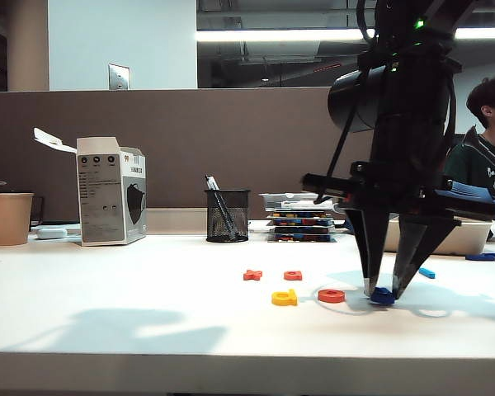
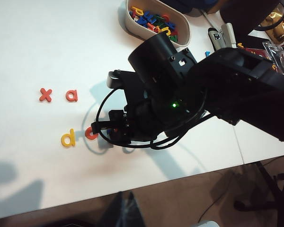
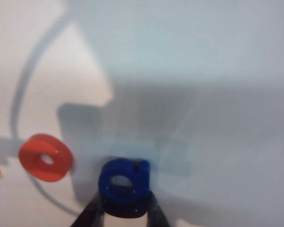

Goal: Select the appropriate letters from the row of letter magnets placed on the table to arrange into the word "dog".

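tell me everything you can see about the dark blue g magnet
The dark blue g is a small, flat, glossy plastic letter with a round hole in its loop. It is held right at the surface of the white table, just right of the orange-red o, which it does not touch. The right gripper points straight down over it, its two fingers closed against its sides. The left wrist view hides it behind the arm.

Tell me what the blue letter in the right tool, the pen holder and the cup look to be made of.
Dark blue "g", between the right tool fingers beside the red "o": glossy moulded plastic, by its highlights. Pen holder: black wire mesh, likely metal; see-through grid. Cup: matte tan, probably paper.
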Robot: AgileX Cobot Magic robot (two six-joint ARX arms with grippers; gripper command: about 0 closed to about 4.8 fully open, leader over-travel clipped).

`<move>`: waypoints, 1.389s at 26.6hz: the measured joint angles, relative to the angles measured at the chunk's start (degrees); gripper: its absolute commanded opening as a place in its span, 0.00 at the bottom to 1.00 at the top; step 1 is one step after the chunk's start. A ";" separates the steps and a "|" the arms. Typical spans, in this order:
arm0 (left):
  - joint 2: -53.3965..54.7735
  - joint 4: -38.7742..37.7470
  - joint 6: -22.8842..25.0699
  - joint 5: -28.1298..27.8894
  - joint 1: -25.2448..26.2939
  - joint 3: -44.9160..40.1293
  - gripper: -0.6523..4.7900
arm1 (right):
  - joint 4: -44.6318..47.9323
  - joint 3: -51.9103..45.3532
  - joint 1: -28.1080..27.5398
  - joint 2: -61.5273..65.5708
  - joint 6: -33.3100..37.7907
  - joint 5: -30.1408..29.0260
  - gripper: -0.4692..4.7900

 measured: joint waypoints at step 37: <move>0.00 0.00 0.00 0.00 0.00 0.00 0.11 | -0.24 0.15 -0.02 -16.48 -9.09 5.64 0.20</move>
